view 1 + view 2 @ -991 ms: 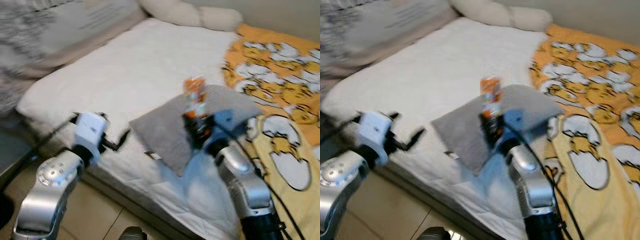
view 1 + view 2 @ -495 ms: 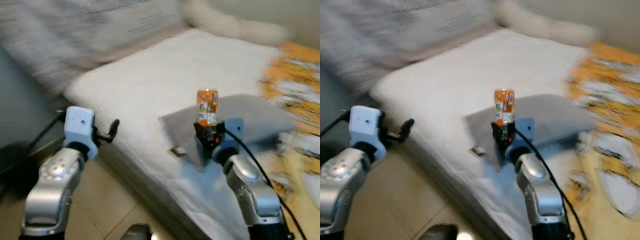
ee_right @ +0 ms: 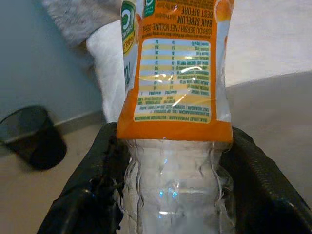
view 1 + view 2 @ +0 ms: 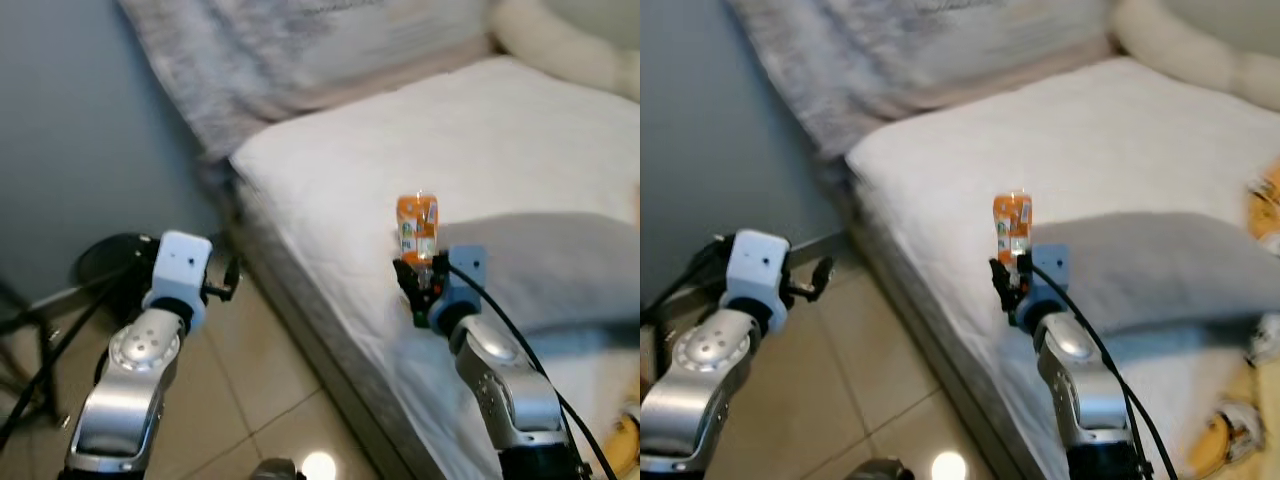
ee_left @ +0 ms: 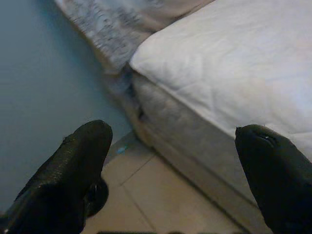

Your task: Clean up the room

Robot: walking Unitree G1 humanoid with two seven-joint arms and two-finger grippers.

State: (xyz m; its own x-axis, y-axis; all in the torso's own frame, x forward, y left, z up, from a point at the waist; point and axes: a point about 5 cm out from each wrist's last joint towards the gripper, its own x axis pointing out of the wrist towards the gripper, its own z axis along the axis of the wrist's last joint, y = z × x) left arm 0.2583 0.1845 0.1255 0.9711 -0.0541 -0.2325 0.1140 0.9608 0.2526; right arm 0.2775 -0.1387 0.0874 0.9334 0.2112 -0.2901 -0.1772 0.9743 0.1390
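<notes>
My right gripper (image 4: 418,285) is shut on a clear plastic bottle (image 4: 417,228) with an orange label, held upright over the edge of the white mattress (image 4: 440,150). In the right wrist view the bottle (image 3: 174,97) stands between the two black fingers (image 3: 92,195). My left gripper (image 4: 228,280) is open and empty, held over the tiled floor (image 4: 270,380) beside the bed. Its two fingertips (image 5: 83,156) stand far apart in the left wrist view. A black mesh wastebasket (image 3: 31,136) stands on the floor by the blue-grey wall.
A grey pillow (image 4: 540,265) lies on the mattress just right of the bottle. A grey patterned blanket (image 4: 260,50) and a cream pillow (image 4: 560,45) lie at the head of the bed. Black stand legs (image 4: 40,340) and a round base (image 4: 115,255) are at the left.
The camera has swung left, so the wall, floor and bed corner now show and the yellow duck blanket has mostly left the picture. The right gripper still holds the bottle upright.
</notes>
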